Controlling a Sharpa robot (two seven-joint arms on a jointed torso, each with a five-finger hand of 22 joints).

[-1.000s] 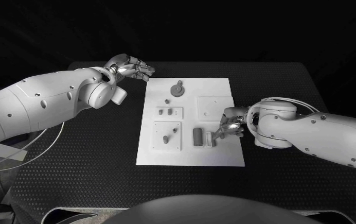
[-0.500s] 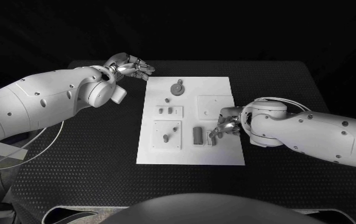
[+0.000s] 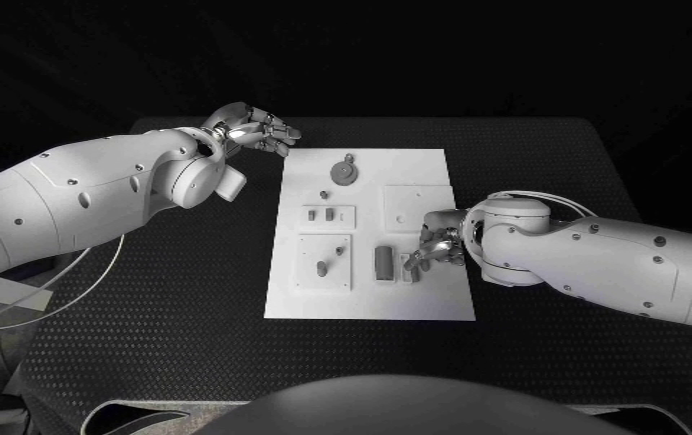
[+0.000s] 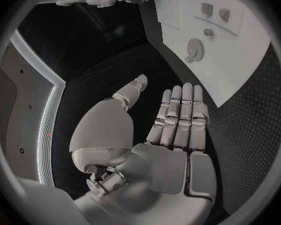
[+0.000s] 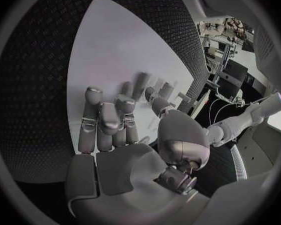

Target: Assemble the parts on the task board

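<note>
On the white board (image 3: 369,235), a grey block (image 3: 384,263) lies with its long axis near-to-far. The right hand (image 3: 437,245) touches a small part (image 3: 410,269) beside it; whether it grips, I cannot tell. The left hand (image 3: 254,130) is spread open and holds nothing; its wrist view shows flat fingers (image 4: 180,115) and a gear (image 4: 194,48).

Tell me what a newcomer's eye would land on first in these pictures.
The white task board stands out in the middle of the black table, with small grey parts on it, among them a round gear-like part near its far edge. The right hand is down at the board's right side, fingers at an upright grey block. The left hand hovers off the board's far left corner, fingers apart, holding nothing.
</note>
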